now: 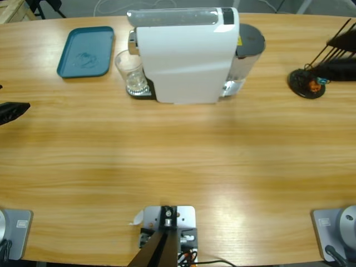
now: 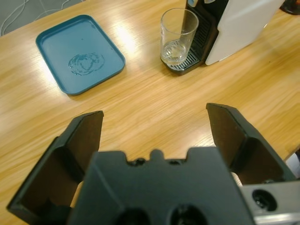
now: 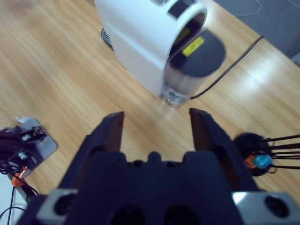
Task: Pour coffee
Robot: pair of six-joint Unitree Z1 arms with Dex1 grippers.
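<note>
Clear glass first: the tumbler [image 1: 131, 73] stands upright on the black drip tray [image 1: 142, 90] at the front of the white coffee machine [image 1: 186, 55], right under the spout. In the left wrist view the same tumbler [image 2: 177, 36] shows only a thin layer at its bottom, and whether that is coffee or just the thick glass base, I cannot tell; no brown colour reads from here. And the machine sits at the far middle of the wooden table [image 1: 178, 156], its grey-lidded water tank [image 1: 245, 55] on the opposite end from the glass.

Moving out, a teal tray [image 1: 86, 51] lies flat just beside the tumbler, apart from it, with a faint swirl mark on its floor [image 2: 84, 62]. Over on the other end of the table, a black round-based stand [image 1: 307, 82] with thin rods, well apart from the machine.

Now the arms. Left gripper [image 2: 154, 126] hangs above bare wood, jaws spread wide, nothing between them, looking toward tray and tumbler. From above, only a black tip [image 1: 12, 111] of it pokes in at the table's edge. Right gripper [image 3: 157, 126] is likewise parted and holding nothing, pointed at the tank end of the machine.
</note>
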